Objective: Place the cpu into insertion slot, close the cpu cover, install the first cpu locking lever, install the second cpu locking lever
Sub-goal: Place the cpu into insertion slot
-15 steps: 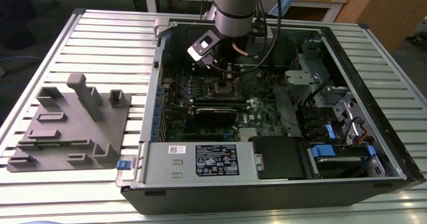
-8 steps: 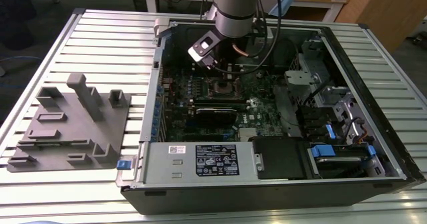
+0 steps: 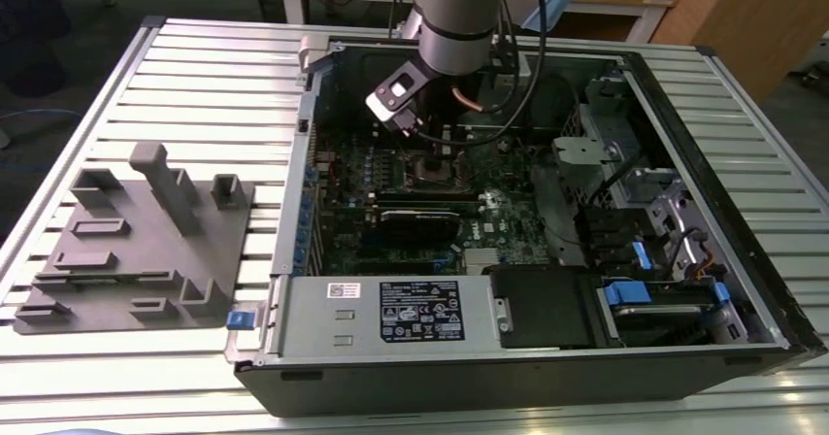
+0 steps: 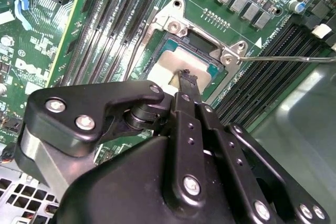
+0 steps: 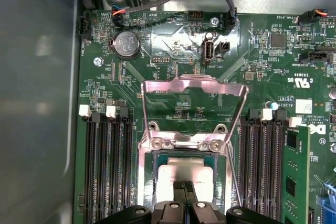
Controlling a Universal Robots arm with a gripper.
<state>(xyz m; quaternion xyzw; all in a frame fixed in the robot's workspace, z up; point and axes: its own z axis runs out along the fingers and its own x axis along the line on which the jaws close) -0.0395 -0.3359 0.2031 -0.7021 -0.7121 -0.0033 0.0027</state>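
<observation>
Where my arm (image 3: 453,17) reaches down into the open computer case (image 3: 518,369), the room is tight: the case's metal walls stand around the motherboard (image 5: 173,40), and one grey wall (image 5: 37,103) runs close along the bank of memory slots (image 5: 107,171). A second bank of slots (image 5: 262,171) lies on the other side of the socket, with a green memory module (image 5: 293,182) seated beyond it. The case lies on a slatted surface (image 3: 194,76), and a grey fixture tray (image 3: 143,250) sits well apart on the exterior view's left. Between the two slot banks, the cpu (image 5: 170,174) lies flat in the insertion slot (image 4: 199,39), its dull silver face up. The cpu cover (image 5: 194,83) stands swung up and away from the socket, its window open over bare board. A thin locking lever (image 4: 283,57) juts out sideways from the socket's corner, across the neighbouring memory slots. My gripper (image 5: 184,186) hangs right over the cpu with its two fingers (image 4: 185,85) pressed together and nothing pinched between them. The tips sit at the cpu's face near its middle, and I cannot tell whether they touch it.
</observation>
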